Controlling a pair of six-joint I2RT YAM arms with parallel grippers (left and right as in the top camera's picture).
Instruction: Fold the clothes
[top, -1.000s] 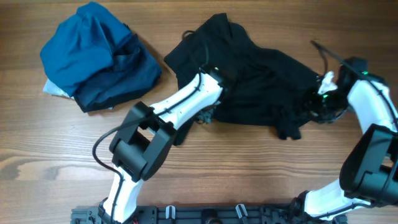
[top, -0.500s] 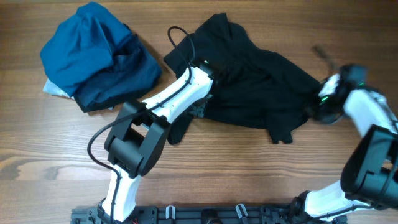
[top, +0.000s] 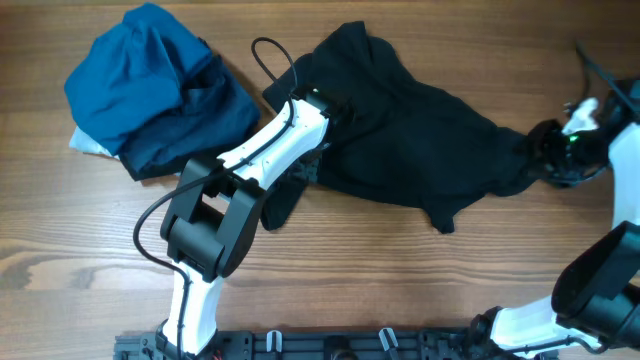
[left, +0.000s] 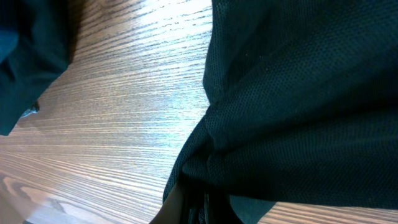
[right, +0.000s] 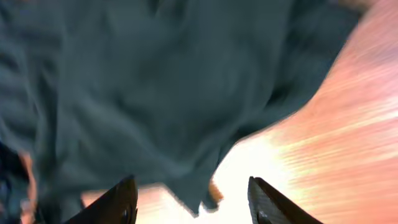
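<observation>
Black, soft and limp, the shirt (top: 420, 150), being pinched at its left edge by the closed left gripper (left: 200, 210) in the frame's upper middle while the right gripper (right: 189, 199) is being held parted and empty at its right end, is probably being best taken by hems.

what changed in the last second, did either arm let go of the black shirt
The right gripper swung out to the right, drawing the right side of the black shirt into a long point; its jaws now stand apart, so it seems to have let go. The left gripper shifted up and left, jaws shut on the shirt's near edge. The blue bundle stayed put.
</observation>
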